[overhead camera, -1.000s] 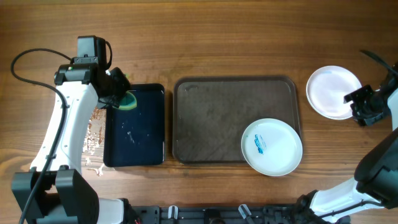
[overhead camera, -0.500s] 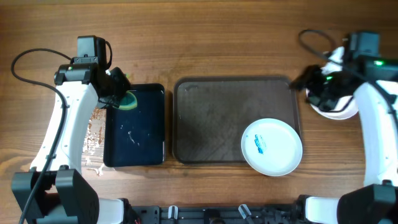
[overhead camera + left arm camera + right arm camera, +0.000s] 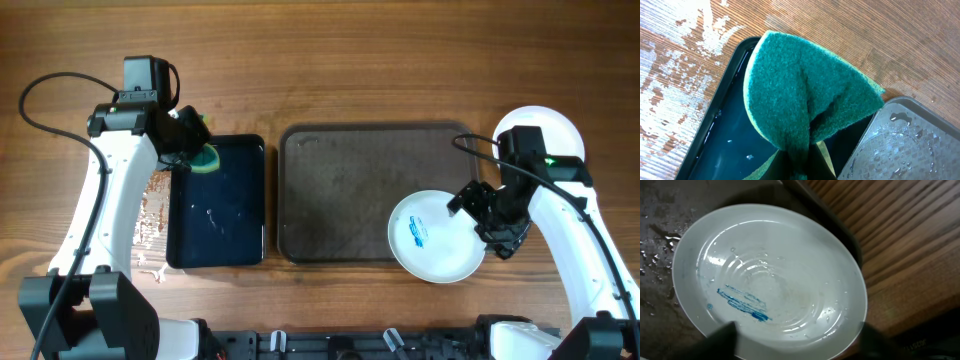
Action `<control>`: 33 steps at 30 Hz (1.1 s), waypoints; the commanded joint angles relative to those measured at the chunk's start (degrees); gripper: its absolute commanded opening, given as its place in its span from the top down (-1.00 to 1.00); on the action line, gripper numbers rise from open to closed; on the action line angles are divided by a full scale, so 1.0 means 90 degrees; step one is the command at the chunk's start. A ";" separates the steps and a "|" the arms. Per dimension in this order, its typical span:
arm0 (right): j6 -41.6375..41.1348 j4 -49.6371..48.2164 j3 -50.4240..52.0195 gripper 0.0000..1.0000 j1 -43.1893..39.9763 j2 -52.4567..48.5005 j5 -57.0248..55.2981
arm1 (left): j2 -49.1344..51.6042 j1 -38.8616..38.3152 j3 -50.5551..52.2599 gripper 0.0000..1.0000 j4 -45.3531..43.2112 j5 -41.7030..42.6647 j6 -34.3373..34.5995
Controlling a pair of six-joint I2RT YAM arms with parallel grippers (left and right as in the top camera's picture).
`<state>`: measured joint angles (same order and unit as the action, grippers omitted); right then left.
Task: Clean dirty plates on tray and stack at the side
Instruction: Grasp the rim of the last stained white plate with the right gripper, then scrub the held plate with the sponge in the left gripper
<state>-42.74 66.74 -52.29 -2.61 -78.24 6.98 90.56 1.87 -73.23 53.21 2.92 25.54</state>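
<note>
The dirty plate (image 3: 442, 252) lies at the lower right of the overhead picture. It sits on the lower right corner of the grey-brown tray (image 3: 340, 190), and its lower and right parts reach out over the tray's rim to the wooden table (image 3: 400, 60). A blue smear (image 3: 418, 232) is a little left of its centre. In the right wrist view the same plate (image 3: 790, 255) looks wet, with small drops around the blue smear (image 3: 742, 302), and the floor of the tray (image 3: 660, 210) beside it also carries drops.

The right gripper (image 3: 488, 218) is at the right edge of this plate. Its fingers (image 3: 722, 340) are apart, seen as dark blurred shapes on either side of the plate's near rim. They do not clamp it.

A second white plate (image 3: 562, 126) lies on the table at the upper right, outside the tray, partly hidden by the right arm. I cannot tell if it is one plate or several.

To the left of the tray stands a glossy black tray (image 3: 215, 225), just beside it. The left gripper (image 3: 195, 152) is over its upper left corner. It is closed on a green sponge (image 3: 207, 161), which is pinched and folded in the left wrist view (image 3: 800, 105), with a yellow-green layer at its edge. White stains (image 3: 150, 215) mark the wood to the left of the black tray.
</note>
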 commanded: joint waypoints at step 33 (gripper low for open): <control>0.1394 -0.4061 0.1906 0.91 -0.0007 0.0508 0.1003 | 0.0143 -0.0036 0.0005 0.92 -0.0151 0.0877 -0.0316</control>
<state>-41.10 35.03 -34.48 -2.79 -73.69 10.74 91.53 1.87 -73.23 52.07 5.58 24.08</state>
